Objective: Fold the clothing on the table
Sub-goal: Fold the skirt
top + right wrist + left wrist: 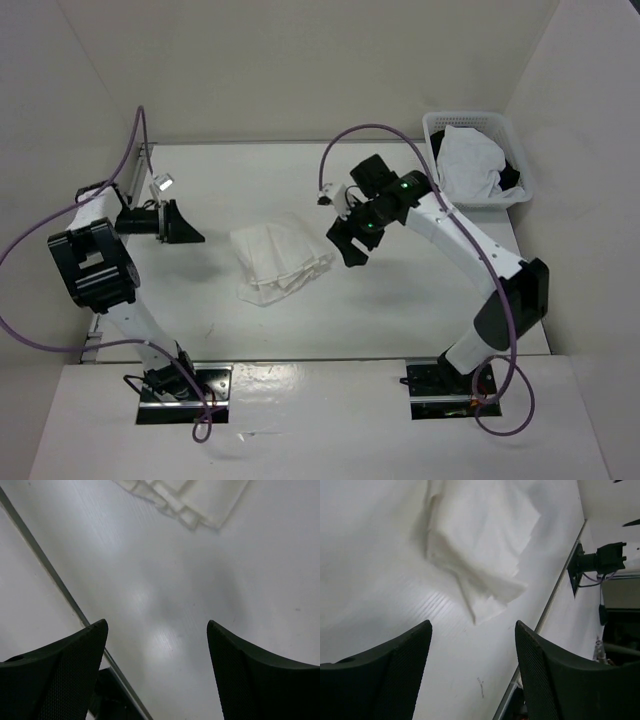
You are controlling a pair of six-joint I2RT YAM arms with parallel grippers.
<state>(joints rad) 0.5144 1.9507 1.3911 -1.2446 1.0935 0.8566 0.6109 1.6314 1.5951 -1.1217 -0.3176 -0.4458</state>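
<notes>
Clothing: the white pleated skirt (278,262) lies folded into a compact, uneven bundle, its layered edges stacked at one corner.
Clothing position: flat on the table (400,305), near its middle, between the two arms and held by neither.
Left wrist view: the skirt (480,545) sits ahead of the fingers, apart from them.
Right wrist view: only a stepped corner of the skirt (190,500) shows at the upper edge.
Left claw: the left gripper (190,228) is released, jaws spread and empty, well to the left of the skirt.
Right claw: the right gripper (346,248) is released, jaws wide with bare tabletop between them, just right of the skirt.
Far right corner: a white basket (475,120) holds a bulkier plain white cloth (470,165) with something dark beneath.
</notes>
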